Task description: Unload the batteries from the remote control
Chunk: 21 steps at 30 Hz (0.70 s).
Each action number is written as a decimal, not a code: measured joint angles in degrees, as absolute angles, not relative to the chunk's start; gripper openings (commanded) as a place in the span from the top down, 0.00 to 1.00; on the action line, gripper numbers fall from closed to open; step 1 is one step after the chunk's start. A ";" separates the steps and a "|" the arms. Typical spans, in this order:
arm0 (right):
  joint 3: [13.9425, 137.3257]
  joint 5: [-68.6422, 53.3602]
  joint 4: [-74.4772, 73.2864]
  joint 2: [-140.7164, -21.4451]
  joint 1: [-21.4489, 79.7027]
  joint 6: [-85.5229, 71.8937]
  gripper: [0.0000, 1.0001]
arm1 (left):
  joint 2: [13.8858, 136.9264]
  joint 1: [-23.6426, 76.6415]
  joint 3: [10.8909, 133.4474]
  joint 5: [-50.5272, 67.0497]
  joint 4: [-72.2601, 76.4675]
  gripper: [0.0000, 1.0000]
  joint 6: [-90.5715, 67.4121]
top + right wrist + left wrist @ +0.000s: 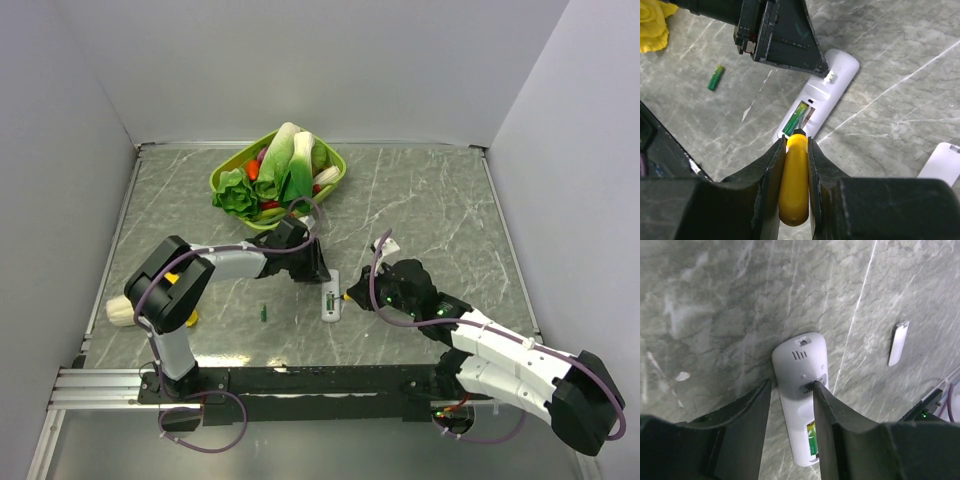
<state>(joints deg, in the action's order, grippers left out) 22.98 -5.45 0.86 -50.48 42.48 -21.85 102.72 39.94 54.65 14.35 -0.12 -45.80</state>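
The white remote control (331, 300) lies on the marble table with its battery recess open. One green battery (796, 117) sits in the recess and also shows in the left wrist view (811, 437). Another green battery (263, 312) lies loose on the table to its left (715, 77). My left gripper (791, 382) is open over the remote's far end (800, 360); one fingertip (816, 387) rests on its face and the other sits beside its edge. My right gripper (796, 137) is shut on a yellow-handled screwdriver (795, 180), whose tip is in the recess against the battery.
The separate white cover strip (898, 342) lies on the table right of the remote (942, 165). A green basket (335, 160) of toy vegetables stands at the back. A yellow object (652, 25) lies near the left arm's base. Walls enclose the table.
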 measured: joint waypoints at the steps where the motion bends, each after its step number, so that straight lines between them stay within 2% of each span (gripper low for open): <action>1: 22.94 -5.37 0.99 -50.50 42.50 -21.37 1.00 | 102.78 40.01 54.63 14.41 -0.05 0.57 -45.82; 21: 22.79 -5.39 3.22 -51.22 42.48 -15.57 1.00 | 103.72 41.56 53.58 15.25 4.51 0.63 -47.70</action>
